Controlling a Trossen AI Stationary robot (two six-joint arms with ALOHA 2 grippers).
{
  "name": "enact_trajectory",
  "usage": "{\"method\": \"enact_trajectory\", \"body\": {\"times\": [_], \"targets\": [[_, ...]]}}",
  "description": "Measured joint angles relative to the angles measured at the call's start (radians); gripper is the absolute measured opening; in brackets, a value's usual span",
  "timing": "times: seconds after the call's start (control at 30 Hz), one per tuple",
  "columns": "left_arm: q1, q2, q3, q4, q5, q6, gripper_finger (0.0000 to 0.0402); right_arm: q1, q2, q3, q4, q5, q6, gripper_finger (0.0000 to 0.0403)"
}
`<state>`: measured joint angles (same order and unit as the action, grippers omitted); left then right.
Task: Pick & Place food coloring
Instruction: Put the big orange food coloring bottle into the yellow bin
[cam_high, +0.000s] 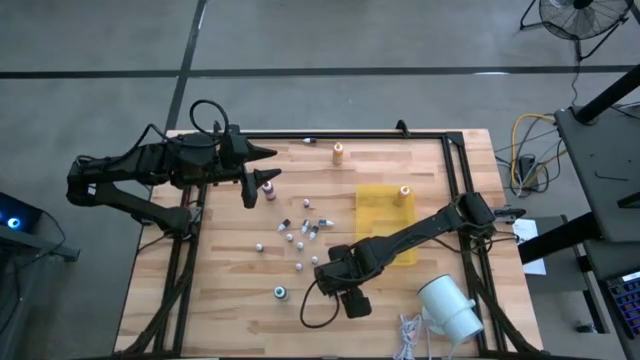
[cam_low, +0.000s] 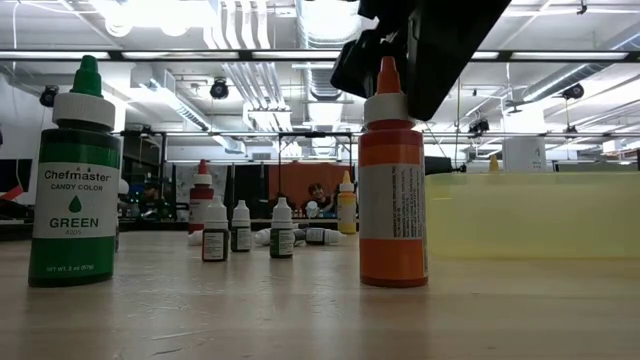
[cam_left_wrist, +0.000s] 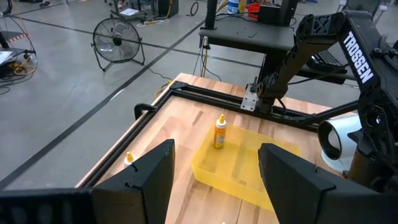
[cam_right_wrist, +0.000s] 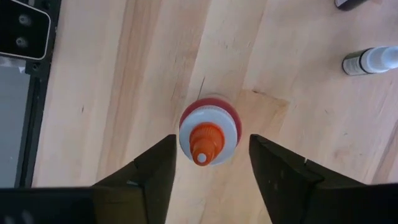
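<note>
One bottle (cam_high: 405, 190) stands on the mat (cam_high: 380, 205); the right gripper (cam_right_wrist: 208, 163), fingers spread, straddles an orange bottle (cam_right_wrist: 208, 137); many remain.

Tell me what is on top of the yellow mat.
One small orange-topped bottle stands upright on the yellow mat, near its far edge. The right arm crosses above the mat's near part, so anything lying beneath it there cannot be seen.

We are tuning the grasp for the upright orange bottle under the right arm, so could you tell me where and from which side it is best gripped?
Grip the orange bottle across its round white collar or upper body, coming straight down. It stands upright with a narrow cone tip, and the right gripper already straddles it, fingers open either side.
</note>
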<state>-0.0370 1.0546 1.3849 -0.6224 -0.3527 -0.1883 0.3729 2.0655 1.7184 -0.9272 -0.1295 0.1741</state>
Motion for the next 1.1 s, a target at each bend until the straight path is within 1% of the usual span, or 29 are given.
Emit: {"method": "enact_trajectory", "body": {"times": [0.3, 0.4, 0.47, 0.57, 0.87, 1.1], "targets": [[0.0, 0.0, 0.0, 0.0, 0.0, -0.001, 0.0204, 0.0, 0.0, 0.0, 0.008, 0.0, 0.0, 0.0126], [0.0, 0.0, 0.0, 0.0, 0.0, -0.004, 0.0204, -0.001, 0.0, 0.0, 0.011, -0.008, -0.009, 0.0114], [0.0, 0.0, 0.0, 0.0, 0.0, -0.004, 0.0204, -0.001, 0.0, 0.0, 0.015, -0.034, -0.036, 0.0113], [0.0, 0.0, 0.0, 0.0, 0.0, -0.006, 0.0204, 0.0, 0.0, 0.0, 0.023, -0.047, -0.043, 0.0123], [0.0, 0.0, 0.0, 0.0, 0.0, -0.007, 0.0204, -0.001, 0.0, 0.0, 0.026, -0.048, -0.038, 0.0179], [0.0, 0.0, 0.0, 0.0, 0.0, -0.007, 0.0204, 0.0, 0.0, 0.0, 0.027, -0.055, -0.035, 0.0203]]}}
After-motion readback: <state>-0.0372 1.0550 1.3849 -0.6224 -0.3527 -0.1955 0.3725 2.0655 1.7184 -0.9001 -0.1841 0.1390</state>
